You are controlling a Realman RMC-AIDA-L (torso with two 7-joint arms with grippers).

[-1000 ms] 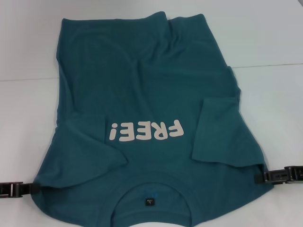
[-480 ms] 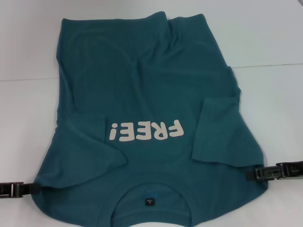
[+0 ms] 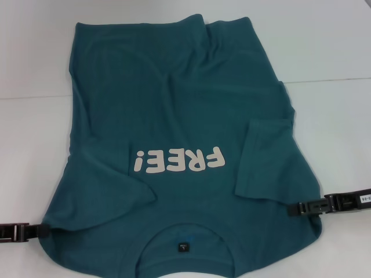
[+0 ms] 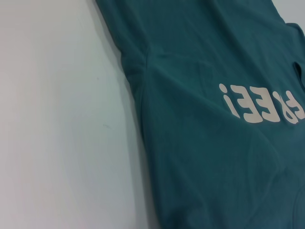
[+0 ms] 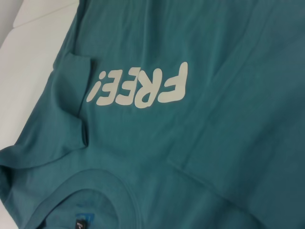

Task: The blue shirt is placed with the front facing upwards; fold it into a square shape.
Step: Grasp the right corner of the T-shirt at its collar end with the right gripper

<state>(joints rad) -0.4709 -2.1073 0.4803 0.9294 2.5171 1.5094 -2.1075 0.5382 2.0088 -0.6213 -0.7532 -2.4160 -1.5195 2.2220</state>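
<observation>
The blue shirt [image 3: 179, 145] lies front-up on the white table [image 3: 336, 52], collar nearest me and hem at the far end, and both sleeves are folded in over the chest, which I judge is the narrowing step ahead of a fold along its length. My right gripper [image 3: 302, 208] sits low on the shoulder edge on my right, its tip over the cloth, placed, I reckon, to take that corner; my left gripper [image 3: 26, 231] is touching the edge of the opposite shoulder. Whether either pair of jaws is wide or pinched, I cannot tell. The right wrist view gives me the collar [image 5: 90, 191] and its dark label [image 5: 77, 225] close up; the left wrist view shows only the letters [image 4: 261, 101] and a folded sleeve, no collar.
</observation>
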